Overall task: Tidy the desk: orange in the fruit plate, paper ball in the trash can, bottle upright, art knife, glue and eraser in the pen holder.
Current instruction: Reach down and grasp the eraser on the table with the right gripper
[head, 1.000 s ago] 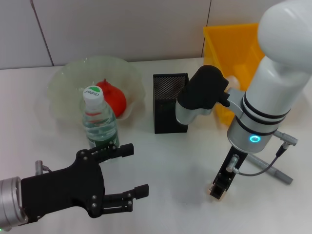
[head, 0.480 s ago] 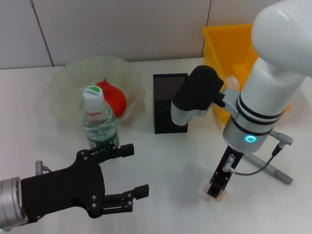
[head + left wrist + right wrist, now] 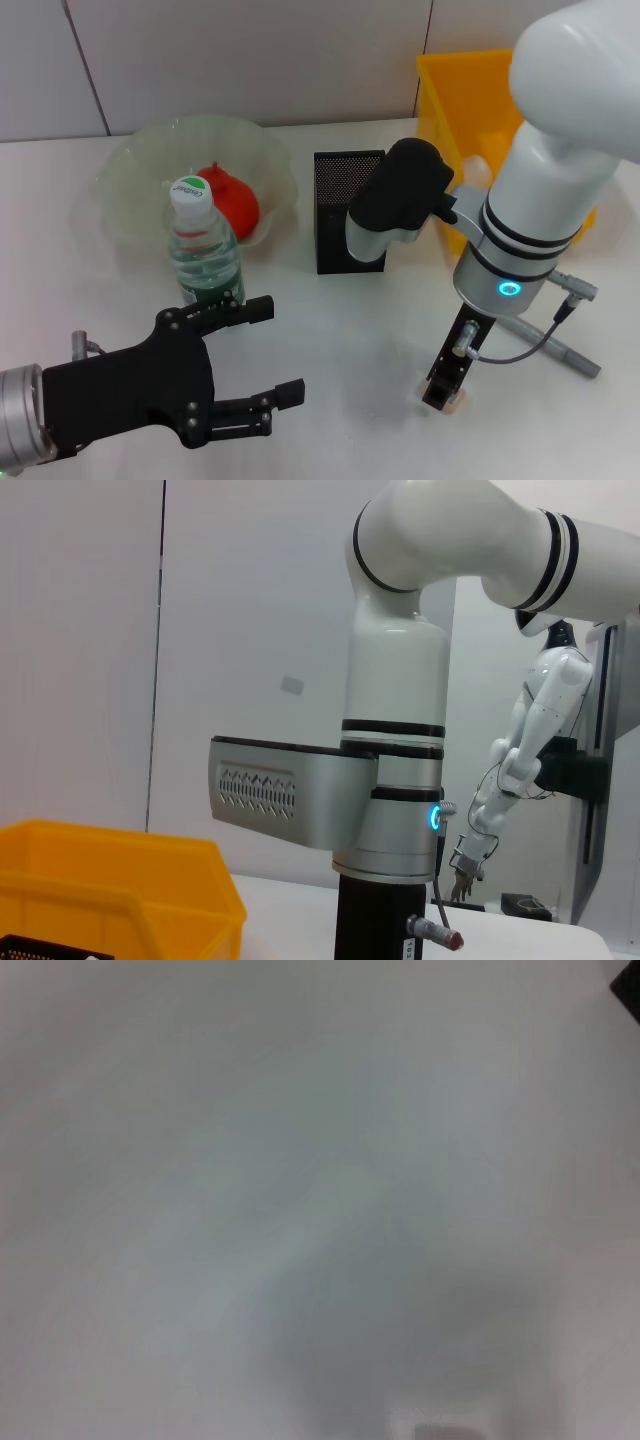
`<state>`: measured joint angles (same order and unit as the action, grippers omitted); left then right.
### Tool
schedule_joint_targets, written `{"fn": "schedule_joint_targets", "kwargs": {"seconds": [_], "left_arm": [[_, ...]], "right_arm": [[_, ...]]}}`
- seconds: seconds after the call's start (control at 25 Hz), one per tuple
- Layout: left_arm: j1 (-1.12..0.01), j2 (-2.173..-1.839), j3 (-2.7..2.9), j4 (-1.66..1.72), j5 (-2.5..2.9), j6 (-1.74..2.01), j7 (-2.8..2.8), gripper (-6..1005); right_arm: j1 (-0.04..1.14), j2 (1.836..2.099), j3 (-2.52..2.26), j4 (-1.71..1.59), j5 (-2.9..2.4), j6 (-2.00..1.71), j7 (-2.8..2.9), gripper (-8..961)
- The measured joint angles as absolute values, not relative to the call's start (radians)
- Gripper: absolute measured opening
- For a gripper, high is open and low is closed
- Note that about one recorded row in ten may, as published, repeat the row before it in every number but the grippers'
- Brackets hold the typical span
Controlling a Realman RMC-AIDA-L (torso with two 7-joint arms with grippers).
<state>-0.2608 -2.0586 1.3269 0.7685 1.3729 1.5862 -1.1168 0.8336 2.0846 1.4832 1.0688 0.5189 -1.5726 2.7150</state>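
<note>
R gripper point(image 3: 443, 392) points straight down at the near right of the table point(image 3: 360, 330), tip right at a small beige eraser point(image 3: 455, 403) lying on the surface; can't tell if its fingers are closed on it or just around it. L gripper point(image 3: 262, 358) hangs low at near left, fingers spread wide, holding nothing. Bottle point(image 3: 204, 245) stands upright just in front of the plate point(image 3: 135, 165), which sits at far left w/ the orange point(image 3: 232, 198) inside. Black mesh pen holder point(image 3: 342, 190) is mid-table, partly behind the R arm's elbow. Yellow bin point(image 3: 470, 90) at far right, a white paper ball point(image 3: 474, 168) showing inside. A grey pen-like tool point(image 3: 560, 350) lies right of the R gripper. R wrist view shows only blurred table.
</note>
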Motion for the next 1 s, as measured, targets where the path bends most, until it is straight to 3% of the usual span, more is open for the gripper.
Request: {"fn": "schedule_joint_targets", "kwargs": {"seconds": [1.0], "left_arm": [[-0.256, -2.059, 1.327, 0.769, 1.373, 1.586, -1.115, 870]], "right_arm": [[0.848, 2.086, 1.466, 1.039, 0.543, -1.562, 2.734, 463]]}}
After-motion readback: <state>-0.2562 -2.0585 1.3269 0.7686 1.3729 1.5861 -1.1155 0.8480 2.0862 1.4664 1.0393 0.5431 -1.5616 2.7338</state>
